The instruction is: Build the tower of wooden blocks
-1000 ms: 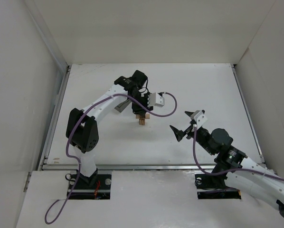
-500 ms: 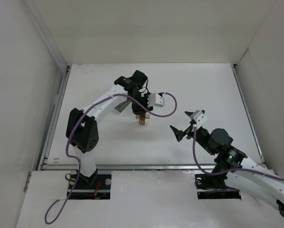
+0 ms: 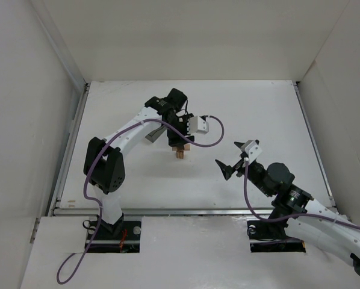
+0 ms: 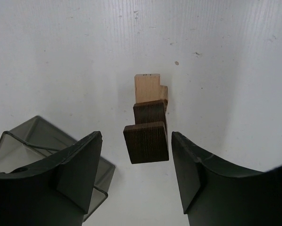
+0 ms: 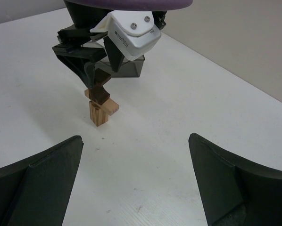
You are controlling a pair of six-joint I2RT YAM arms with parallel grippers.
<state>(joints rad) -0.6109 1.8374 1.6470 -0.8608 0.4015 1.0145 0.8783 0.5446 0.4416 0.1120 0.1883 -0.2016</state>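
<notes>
Here the left claw (image 4: 136, 139) is gaping around the top of the block tower (image 4: 149, 113), a grey bin (image 4: 23, 141) sitting just beside it.

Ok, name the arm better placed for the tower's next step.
Left. The left hand hangs over the wood block tower, fingers apart either side of the top dark block. The right hand is open, off to the side.

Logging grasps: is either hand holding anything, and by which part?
Nothing is held. The left hand brackets the top dark block, gaps on both sides; the right hand is empty.
</notes>
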